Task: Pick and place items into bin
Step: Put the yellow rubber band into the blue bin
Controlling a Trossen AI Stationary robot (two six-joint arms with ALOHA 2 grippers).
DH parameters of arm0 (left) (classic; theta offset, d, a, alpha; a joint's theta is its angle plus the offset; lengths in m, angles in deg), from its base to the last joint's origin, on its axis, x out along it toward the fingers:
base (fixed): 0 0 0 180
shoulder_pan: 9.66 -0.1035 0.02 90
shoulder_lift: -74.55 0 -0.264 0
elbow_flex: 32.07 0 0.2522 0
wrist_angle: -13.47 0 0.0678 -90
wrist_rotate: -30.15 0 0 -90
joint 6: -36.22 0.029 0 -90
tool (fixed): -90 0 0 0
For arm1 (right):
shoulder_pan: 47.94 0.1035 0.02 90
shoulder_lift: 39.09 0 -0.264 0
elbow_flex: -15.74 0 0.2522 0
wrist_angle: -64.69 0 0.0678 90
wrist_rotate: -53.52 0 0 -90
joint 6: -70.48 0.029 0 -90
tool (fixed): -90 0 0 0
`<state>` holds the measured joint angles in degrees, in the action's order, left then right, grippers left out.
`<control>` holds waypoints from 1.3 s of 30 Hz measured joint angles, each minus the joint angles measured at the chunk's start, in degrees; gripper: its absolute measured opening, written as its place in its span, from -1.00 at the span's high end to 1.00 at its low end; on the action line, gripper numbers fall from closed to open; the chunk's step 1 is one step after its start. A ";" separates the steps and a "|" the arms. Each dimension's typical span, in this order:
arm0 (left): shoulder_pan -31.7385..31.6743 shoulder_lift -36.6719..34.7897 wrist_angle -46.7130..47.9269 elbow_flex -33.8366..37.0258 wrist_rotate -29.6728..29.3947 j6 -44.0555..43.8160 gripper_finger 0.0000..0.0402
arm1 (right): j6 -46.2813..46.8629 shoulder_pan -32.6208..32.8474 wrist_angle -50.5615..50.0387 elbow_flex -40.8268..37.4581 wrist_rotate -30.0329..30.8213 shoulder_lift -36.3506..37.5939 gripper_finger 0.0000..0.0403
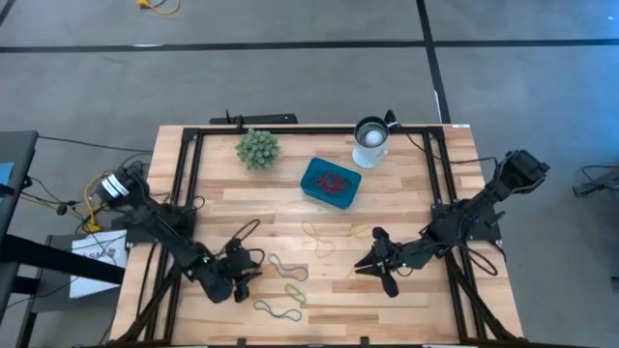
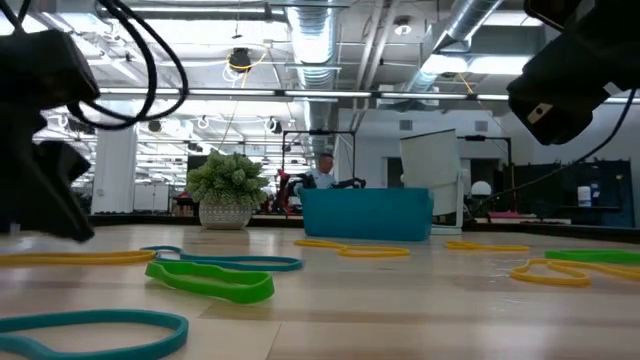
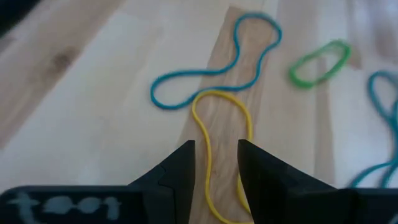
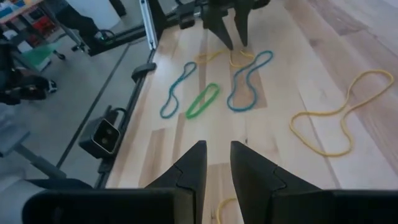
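Observation:
The teal bin [image 1: 331,183] sits mid-table toward the far side with red bands inside it. Loose bands lie flat on the wood: a yellow one [image 1: 319,238], a blue one [image 1: 286,268], a green one [image 1: 295,293] and another blue one [image 1: 275,309]. My left gripper [image 1: 246,272] is low at the near left, open with a narrow gap, its tips [image 3: 216,155] at a yellow band [image 3: 203,127]. My right gripper [image 1: 375,266] hovers at the near right, open narrowly [image 4: 217,165], with a piece of yellow band [image 4: 221,209] on the table below it. My left gripper points down at the near end of the yellow band. One strand [image 3: 206,163] runs between the fingers and the other [image 3: 247,127] passes behind one finger [image 3: 258,168]. The band lies flat on the table; I cannot tell whether the fingers touch it.
A spiky green plant [image 1: 257,148] and a white cup [image 1: 370,141] stand at the far side, flanking the bin. A black frame [image 1: 189,174] runs around the table's edges. Loose bands lie between the two grippers. A person shows far off in the room [image 2: 323,172].

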<state>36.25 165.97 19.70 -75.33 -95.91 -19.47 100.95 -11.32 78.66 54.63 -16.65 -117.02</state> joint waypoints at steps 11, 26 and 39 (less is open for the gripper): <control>0.10 10.18 0.56 -4.61 -3.54 0.30 0.54 | 0.00 0.00 0.70 -0.02 0.00 -0.09 0.67; -2.11 9.31 11.41 -16.92 -9.04 9.25 1.00 | -0.47 0.00 0.98 -0.01 0.00 -0.09 0.67; -23.98 8.32 17.89 -36.38 -8.75 30.44 1.00 | -0.48 -0.37 1.46 0.00 5.47 -0.07 0.67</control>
<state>12.27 174.29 37.59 -111.72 -104.66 10.97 100.48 -11.69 80.12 54.63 -11.18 -117.09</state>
